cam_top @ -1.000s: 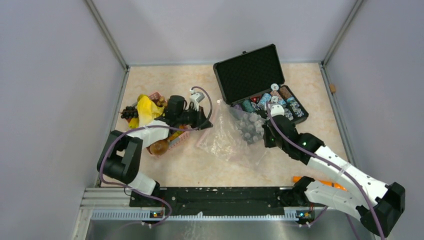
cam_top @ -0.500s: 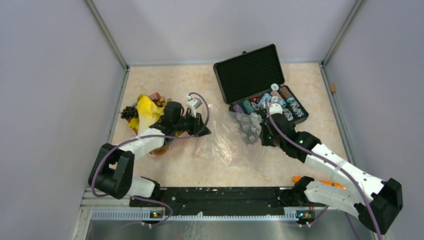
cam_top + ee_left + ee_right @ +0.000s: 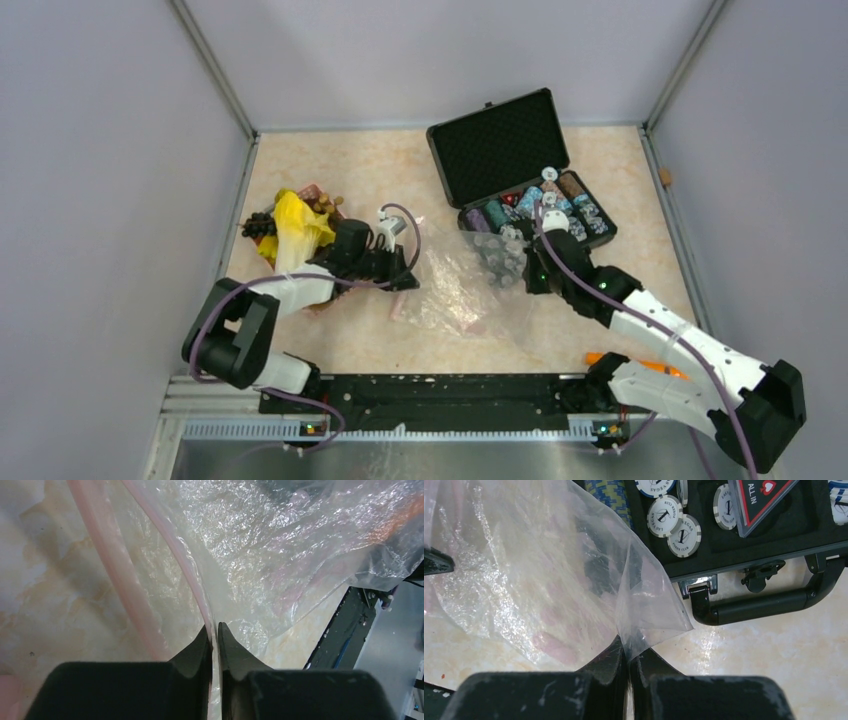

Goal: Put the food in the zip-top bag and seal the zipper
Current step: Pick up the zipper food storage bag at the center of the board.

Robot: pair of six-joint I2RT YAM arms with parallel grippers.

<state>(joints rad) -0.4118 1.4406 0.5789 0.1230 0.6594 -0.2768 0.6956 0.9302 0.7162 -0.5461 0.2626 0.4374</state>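
Top view: the zip-top bag [image 3: 455,290] lies crumpled on the bench [image 3: 370,160], stretched between both arms. The left hand [image 3: 408,276] meets its left edge and the right hand [image 3: 522,278] its right corner. The food [image 3: 293,222] is heaped well apart at the bench's left edge, yellow pieces beside a dark grape bunch [image 3: 258,226], and the left arm lies across part of the heap. An open poker-chip case [image 3: 497,148] stands just behind the bag's right end.

Left wrist view: the fingers [image 3: 197,652] are pressed together on the bag's mouth edge, pinching the film right where the pink zipper [image 3: 112,560] runs in.

Right wrist view: the right hand's fingers [image 3: 611,657] pinch a folded corner of the clear plastic. The poker chips [image 3: 671,517] and the case handle [image 3: 764,602] sit just past it.
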